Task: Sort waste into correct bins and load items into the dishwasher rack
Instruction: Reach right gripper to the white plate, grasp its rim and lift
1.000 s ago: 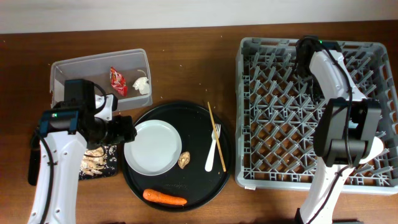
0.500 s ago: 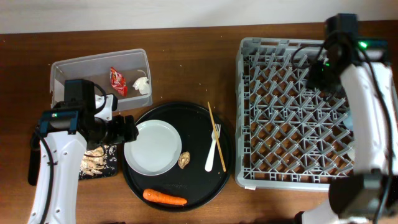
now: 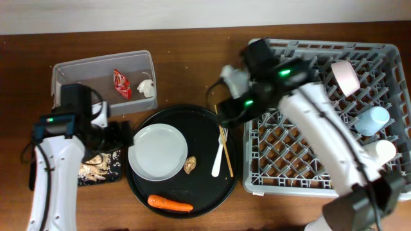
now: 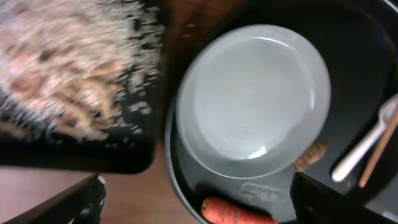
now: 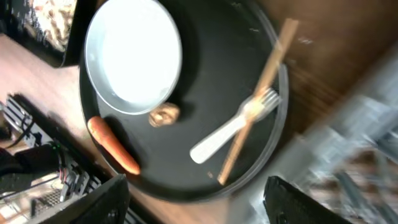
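Note:
The pale grey plate [image 3: 157, 153] lies on the large round black tray [image 3: 199, 119] with the brown lump [image 3: 191, 165], carrot [image 3: 170, 204], white fork [image 3: 221, 153] and a chopstick [image 3: 223, 140]. My left gripper [image 3: 122, 135] is open and empty, just left of the plate [image 4: 255, 99]. My right gripper [image 3: 226, 110] is open and empty over the tray's upper right, above the fork [image 5: 233, 130] and chopstick [image 5: 258, 93]. The rack [image 3: 302, 160] holds a pale pink bowl [image 3: 345, 76], a light-blue cup [image 3: 376, 119] and a white cup [image 3: 379, 151].
The clear tub [image 3: 77, 74] at the back left holds the red wrapper [image 3: 121, 83] and white tissue [image 3: 148, 88]. The shallow black tray [image 3: 87, 179] with beige crumbly food [image 3: 96, 163] sits left of the round tray, under my left arm.
My right arm has swung from the rack's back edge to the round tray's upper right. The bowl and two cups now show in the rack. My left arm has shifted slightly left.

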Controlling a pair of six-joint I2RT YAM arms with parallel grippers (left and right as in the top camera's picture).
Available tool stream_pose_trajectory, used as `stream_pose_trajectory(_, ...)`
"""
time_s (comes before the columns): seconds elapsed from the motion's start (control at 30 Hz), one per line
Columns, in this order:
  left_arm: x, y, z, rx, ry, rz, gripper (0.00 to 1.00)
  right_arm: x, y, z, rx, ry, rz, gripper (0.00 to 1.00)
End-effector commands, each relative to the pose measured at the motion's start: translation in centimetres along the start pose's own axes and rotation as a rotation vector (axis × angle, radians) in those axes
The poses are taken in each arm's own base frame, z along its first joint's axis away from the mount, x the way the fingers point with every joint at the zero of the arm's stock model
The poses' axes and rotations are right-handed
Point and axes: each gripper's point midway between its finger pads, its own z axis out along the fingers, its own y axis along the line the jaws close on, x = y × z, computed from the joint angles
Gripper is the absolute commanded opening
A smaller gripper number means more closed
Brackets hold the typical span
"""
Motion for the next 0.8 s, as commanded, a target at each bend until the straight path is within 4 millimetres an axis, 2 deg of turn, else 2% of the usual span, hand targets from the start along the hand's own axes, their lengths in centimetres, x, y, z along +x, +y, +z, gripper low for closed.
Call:
stream_pose_trajectory(0.0,0.0,4.6,-0.4,-0.065,-0.008,-0.219,0.96,0.0,2.5,5.4,-0.006,0.074,-0.026,0.73)
stream_pose_trajectory(0.1,0.2,7.2,-0.8,-0.080,-0.014,-0.345,0.98,-0.3,3.1,9.2,0.046,0.105,-0.059,0.72)
stream_pose_trajectory(0.13,0.3,8.2,-1.0,-0.086,-0.017,-0.405,0.99,-0.2,2.9,11.5,0.111,0.125,-0.060,0.72)
stream_pose_trajectory(0.17,0.4,8.9,-1.1,-0.090,-0.021,-0.444,0.99,-0.1,2.4,13.0,0.167,0.136,-0.048,0.72)
stream_pose_trajectory(0.23,0.5,9.4,-1.2,-0.092,-0.022,-0.464,0.99,0.1,1.4,15.0,0.259,0.145,-0.018,0.72)
stream_pose_trajectory(0.3,0.5,9.5,-1.2,-0.092,-0.023,-0.465,0.99,0.2,1.2,17.1,0.284,0.155,-0.015,0.71)
stream_pose_trajectory(0.37,0.5,9.5,-1.2,-0.092,-0.023,-0.465,0.99,0.3,1.2,19.1,0.284,0.163,-0.008,0.65)
stream_pose_trajectory(0.5,0.4,9.5,-1.2,-0.092,-0.026,-0.465,0.99,0.6,1.1,21.7,0.279,0.171,0.013,0.58)
stream_pose_trajectory(0.57,0.4,9.5,-1.2,-0.092,-0.026,-0.465,0.99,0.6,1.1,22.1,0.275,0.170,0.011,0.53)
stream_pose_trajectory(0.7,0.4,9.5,-1.2,-0.092,-0.026,-0.465,0.99,0.7,1.5,22.6,0.272,0.172,-0.001,0.36)
stream_pose_trajectory(0.77,0.4,9.5,-1.2,-0.092,-0.026,-0.465,0.99,1.0,1.7,22.8,0.271,0.175,-0.006,0.35)
